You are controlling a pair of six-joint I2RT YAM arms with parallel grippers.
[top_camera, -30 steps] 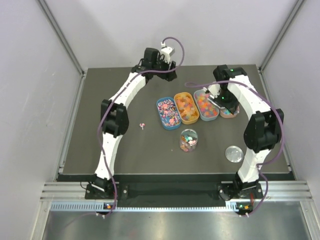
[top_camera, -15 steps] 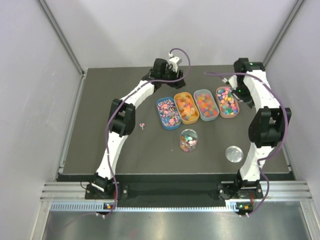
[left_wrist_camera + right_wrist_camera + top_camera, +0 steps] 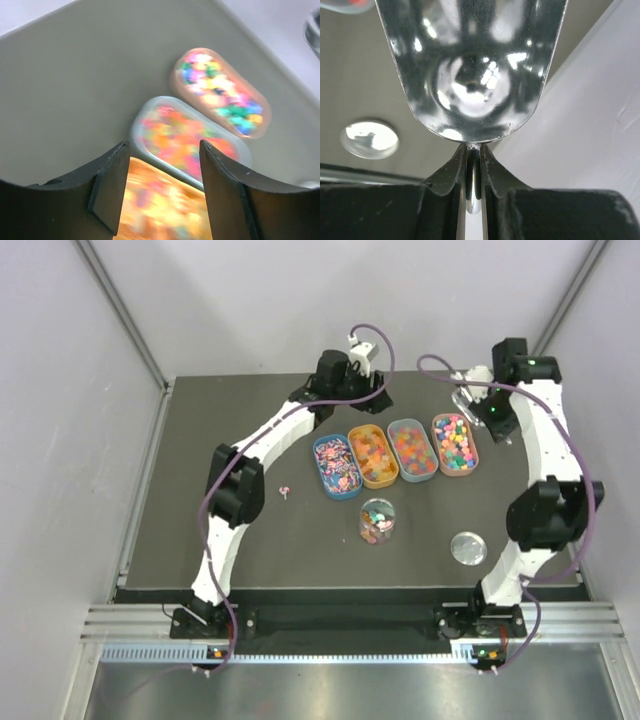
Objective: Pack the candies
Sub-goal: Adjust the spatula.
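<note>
the dark counter (image 3: 200,520) carries four oval trays touching side by side toward the back: a blue tray (image 3: 343,496), an orange tray (image 3: 381,484), a pale grey tray (image 3: 422,478) and a peach tray (image 3: 462,472), each filled with candies (image 3: 337,464). nearer the front, apart from the row, stands a clear round jar (image 3: 377,532), with a round lid (image 3: 467,548) lying to its right. a stray pink candy (image 3: 285,490) lies left of the blue tray.

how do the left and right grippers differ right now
The left gripper is open and empty; the right gripper is shut on the handle of the metal scoop. The left faces the candy trays; the right is raised past their right end. Both are black and two-fingered.
</note>
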